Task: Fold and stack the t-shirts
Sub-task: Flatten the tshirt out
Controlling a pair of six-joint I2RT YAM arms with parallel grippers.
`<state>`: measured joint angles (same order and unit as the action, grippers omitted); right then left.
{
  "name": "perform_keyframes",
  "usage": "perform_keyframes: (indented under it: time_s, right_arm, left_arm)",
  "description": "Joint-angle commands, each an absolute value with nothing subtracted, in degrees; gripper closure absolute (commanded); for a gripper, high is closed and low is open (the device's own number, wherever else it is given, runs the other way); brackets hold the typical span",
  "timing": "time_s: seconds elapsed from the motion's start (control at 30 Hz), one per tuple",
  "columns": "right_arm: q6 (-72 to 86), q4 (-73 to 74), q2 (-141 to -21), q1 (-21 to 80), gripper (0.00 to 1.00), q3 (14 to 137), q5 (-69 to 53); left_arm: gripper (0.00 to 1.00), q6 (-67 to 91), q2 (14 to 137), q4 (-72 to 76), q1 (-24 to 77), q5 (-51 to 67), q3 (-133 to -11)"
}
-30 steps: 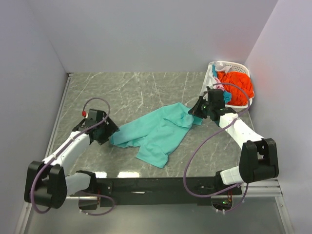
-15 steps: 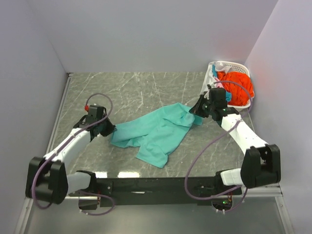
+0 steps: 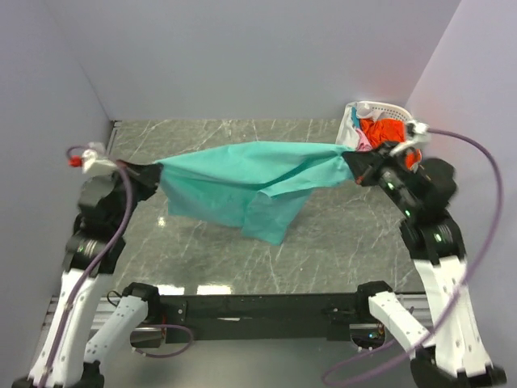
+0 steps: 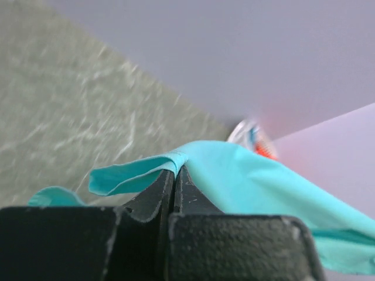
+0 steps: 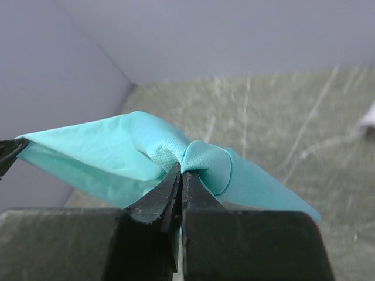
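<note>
Along the bottom edge of the overhead view, the black mounting rail (image 3: 258, 307), with a white arm rising up the left side of the frame and another up the right.

Higher, at mid-left: the left gripper (image 3: 153, 174), pressed together on the left end of the teal-green t-shirt (image 3: 242, 182). At mid-right, near the same height: the right gripper (image 3: 353, 164), likewise pinching the shirt's right end. Between them, the shirt drawn out into a long band across the centre of the frame, top edge fairly taut, a loose fold sagging below centre over the grey marbled table (image 3: 202, 137). Cannot tell whether the lowest corner touches the surface.

From the left wrist, at lower centre: black fingers (image 4: 155, 196) closed tip to tip with a teal hem squeezed between them, cloth spreading off to the right edge of the frame.

From the right wrist, again at lower centre: fingers closed on a bunched knot of the same cloth, the rest stretching away to the left edge.

Farthest off, at the upper right of the overhead frame: the white latticed basket (image 3: 380, 107) in the back corner, just beyond the right gripper. Heaped inside, an orange-red t-shirt (image 3: 392, 133), with a bit of pink cloth (image 3: 362, 141) at the basket's left side.
</note>
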<state>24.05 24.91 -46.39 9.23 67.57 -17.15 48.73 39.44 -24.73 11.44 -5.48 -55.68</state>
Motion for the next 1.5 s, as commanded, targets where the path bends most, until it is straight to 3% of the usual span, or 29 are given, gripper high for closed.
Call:
perform_keyframes:
  time_s: [0.0, 0.23, 0.5, 0.77, 0.83, 0.87, 0.93, 0.97, 1.0, 1.03, 1.1, 1.2, 1.23, 1.47]
  right_arm:
    - [22.94, 24.18, -38.78, 9.14, 1.0, 72.32, -16.0]
    - [22.41, 28.04, -34.72, 9.05, 1.0, 80.06, -21.08]
    - [22.68, 23.81, -37.59, 9.14, 1.0, 80.68, -21.8]
    - [20.92, 16.27, -55.52, 8.7, 1.0, 72.25, -16.97]
    - [19.69, 11.53, -63.34, 8.18, 1.0, 70.4, -17.22]
    - [19.77, 10.56, -66.24, 7.91, 1.0, 70.49, -16.97]
    - [18.81, 10.81, -76.25, 7.21, 0.9, 73.64, -17.05]
    - [18.81, 11.68, -79.6, 7.21, 0.74, 75.31, -15.75]
    - [18.29, 13.43, -85.37, 7.21, 0.65, 78.63, -15.12]
    - [18.02, 14.93, -87.87, 7.21, 0.57, 80.58, -14.33]
    - [16.71, 20.71, -92.96, 7.29, 0.27, 85.66, -13.28]
    - [16.35, 21.01, -92.47, 8.0, 0.22, 84.13, -10.91]
    - [16.43, 20.57, -91.76, 8.26, 0.15, 83.07, -10.29]
    - [16.43, 21.88, -83.86, 11.77, 0.14, 74.1, -6.42]
  left_arm:
    - [0.99, 47.55, 32.98, -24.96, 11.34, -9.67, -60.81]
    - [0.99, 46.23, 23.39, -20.48, 11.34, -8.79, -64.68]
    - [0.99, 46.67, 24.87, -20.57, 11.34, -12.3, -63.99]
    - [0.94, 49.57, 47.69, -23.83, 10.99, -31.53, -58.54]
    - [0.85, 48.96, 57.53, -22.07, 8.88, -30.6, -58.1]
    - [0.6, 48.61, 60.87, -19.97, 8.09, -29.45, -58.18]
    - [0.24, 48.25, 70.89, -18.46, 5.03, -23.4, -59.67]
    - [0.08, 48.77, 74.15, -18.81, 4.14, -21.73, -60.98]
    - [0.01, 49.21, 79.66, -20.72, 3.35, -20.93, -62.21]
    - [0.01, 50.0, 81.98, -22.05, 2.03, -19.53, -64.84]
    - [0.01, 50.19, 85.59, -24.77, 0.8, -18.29, -66.88]
    - [0.01, 50.18, 84.91, -24.35, 0.79, -17.23, -65.92]
    - [0.0, 50.62, 84.38, -23.82, 0.79, -16.7, -64.44]
    - [0.01, 52.64, 79.9, -27.68, 0.79, -18.01, -58.72]
